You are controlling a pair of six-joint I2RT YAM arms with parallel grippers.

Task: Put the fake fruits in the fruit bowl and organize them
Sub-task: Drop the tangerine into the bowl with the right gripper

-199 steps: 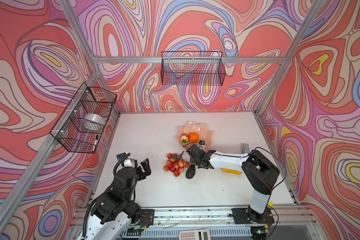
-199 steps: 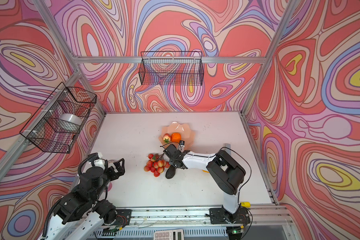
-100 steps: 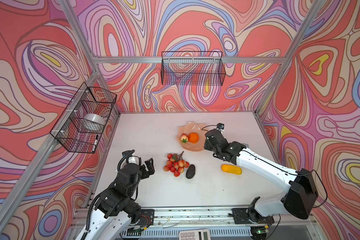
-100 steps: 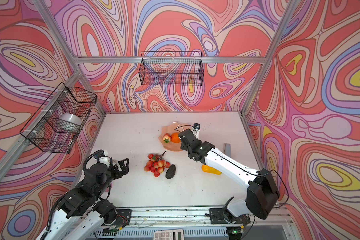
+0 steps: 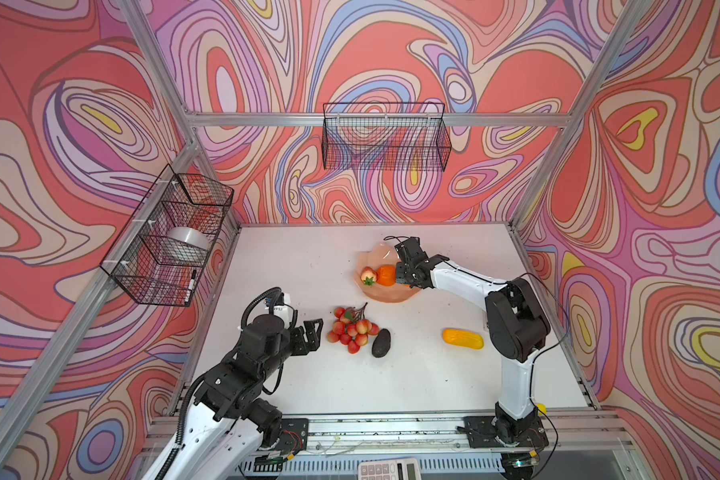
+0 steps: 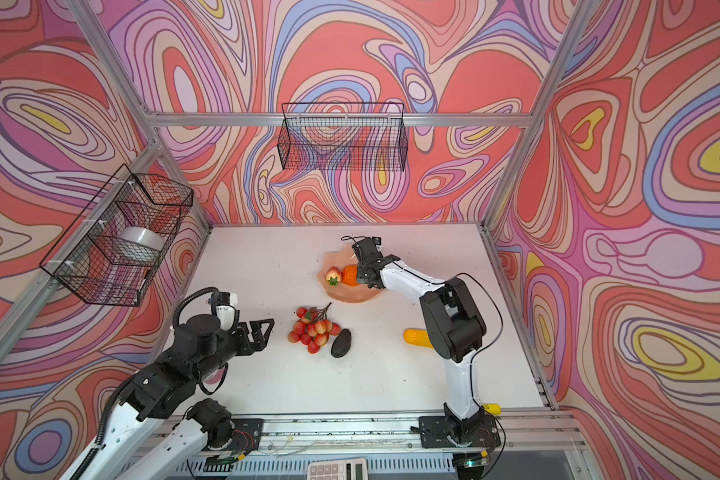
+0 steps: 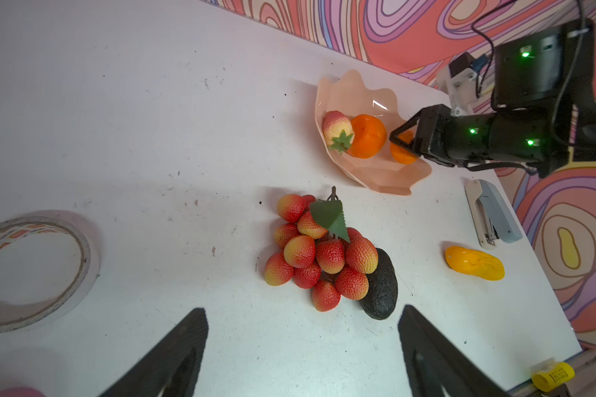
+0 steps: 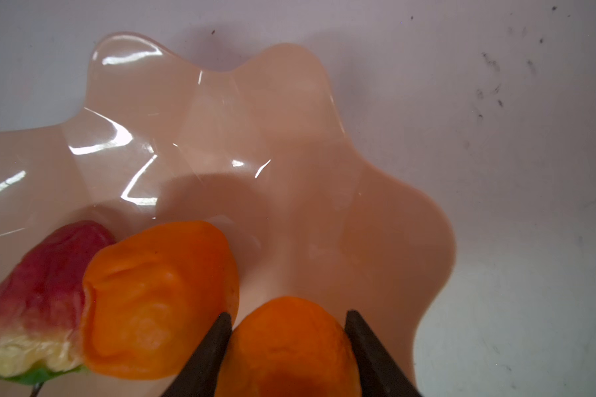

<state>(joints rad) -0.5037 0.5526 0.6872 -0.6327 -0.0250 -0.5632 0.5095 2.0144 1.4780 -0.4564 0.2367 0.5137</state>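
My right pincer [image 8: 288, 314] is clenched on a small orange [image 8: 283, 347] over the fruit bowl [image 8: 393, 223], beside the other orange [image 8: 159, 299] and the strawberry [image 8: 42, 275], while my left pincer [image 5: 314, 332] hangs released near the red bunch [image 7: 317, 254], avocado [image 7: 381, 288] and long yellow fruit [image 7: 475, 263] on the table [image 7: 152, 137].

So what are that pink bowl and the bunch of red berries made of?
The bowl looks like glossy plastic: sharp light glints run along its smooth facets. The berry bunch seems moulded plastic or foam, matte, with pebbled skins and a flat cloth-like leaf; which one, the look leaves open.
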